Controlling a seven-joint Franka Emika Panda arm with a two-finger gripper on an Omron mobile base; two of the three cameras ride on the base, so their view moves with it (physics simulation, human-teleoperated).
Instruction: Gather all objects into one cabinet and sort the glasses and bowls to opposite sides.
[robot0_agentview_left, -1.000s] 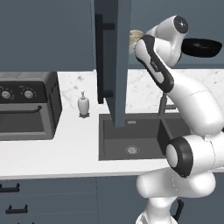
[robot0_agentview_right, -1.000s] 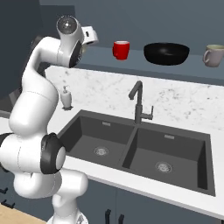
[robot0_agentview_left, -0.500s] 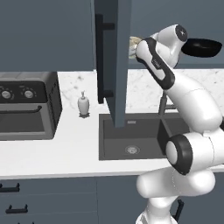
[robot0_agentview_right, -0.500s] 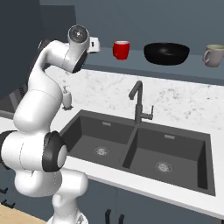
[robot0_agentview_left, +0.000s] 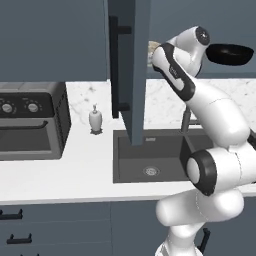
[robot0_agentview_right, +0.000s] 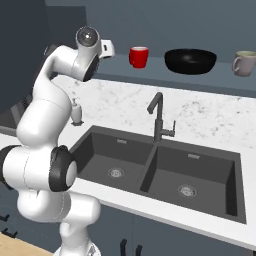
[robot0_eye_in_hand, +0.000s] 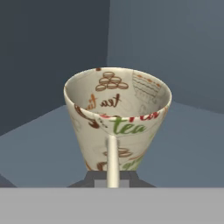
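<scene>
Cream teacup (robot0_eye_in_hand: 117, 122) sat in the end effector's clenched grip inside the cabinet (robot0_agentview_left: 129, 70). Red cup (robot0_agentview_right: 138, 56), black bowl (robot0_agentview_right: 190, 61) and mug (robot0_agentview_right: 245, 63) already stood on its shelf (robot0_agentview_right: 220, 82).

My wrist swings further right along the shelf (robot0_agentview_right: 150, 75), closing on the red cup (robot0_agentview_right: 138, 56). My upper arm leans right with it. Cup, bowl (robot0_agentview_right: 190, 60) and mug (robot0_agentview_right: 244, 63) show no displacement.

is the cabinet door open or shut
Open. In the left base view the cabinet door swings out edge-on over the sink, its black bar handle facing sideways; the black bowl sits exposed on the shelf.
</scene>
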